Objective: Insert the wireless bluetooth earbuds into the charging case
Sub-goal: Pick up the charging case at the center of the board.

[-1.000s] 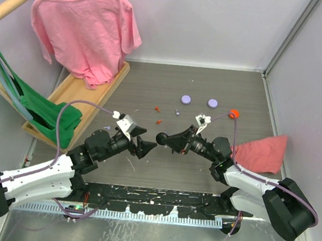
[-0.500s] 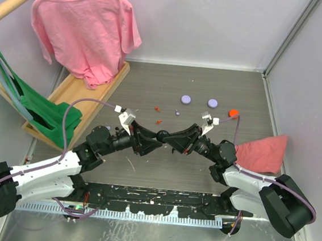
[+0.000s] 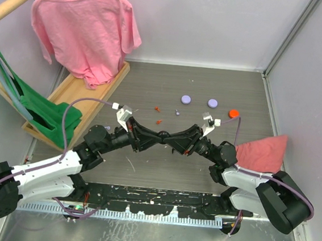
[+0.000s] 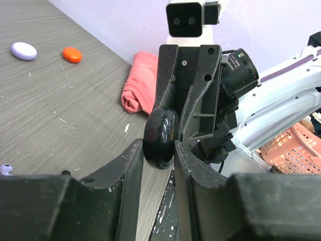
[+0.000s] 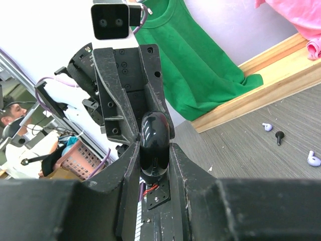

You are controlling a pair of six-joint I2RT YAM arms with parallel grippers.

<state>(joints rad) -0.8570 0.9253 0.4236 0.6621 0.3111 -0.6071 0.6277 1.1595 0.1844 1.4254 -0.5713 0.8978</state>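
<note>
The charging case (image 3: 162,136), a glossy black round puck, hangs above the middle of the table between both grippers. My right gripper (image 5: 153,148) is shut on the case (image 5: 153,133), pinching its flat sides. My left gripper (image 4: 159,146) faces it from the other side, and its two fingers press the same case (image 4: 160,134) at the lower edge. In the top view the left gripper (image 3: 157,136) and right gripper (image 3: 168,138) meet tip to tip. A tiny black piece, an earbud (image 5: 279,135) by its look, lies on the table toward the wooden rack.
Two lilac discs (image 3: 186,99) (image 3: 212,102) and an orange disc (image 3: 233,112) lie at the back. Red earbuds (image 3: 158,121) and lilac earbuds (image 5: 313,159) dot the table. A folded pink cloth (image 3: 260,153) lies right; a wooden rack (image 3: 77,98) with green and pink shirts stands left.
My left gripper came in from the left to the case and its fingers closed from wide open onto it. My right gripper kept its hold, shifting slightly.
</note>
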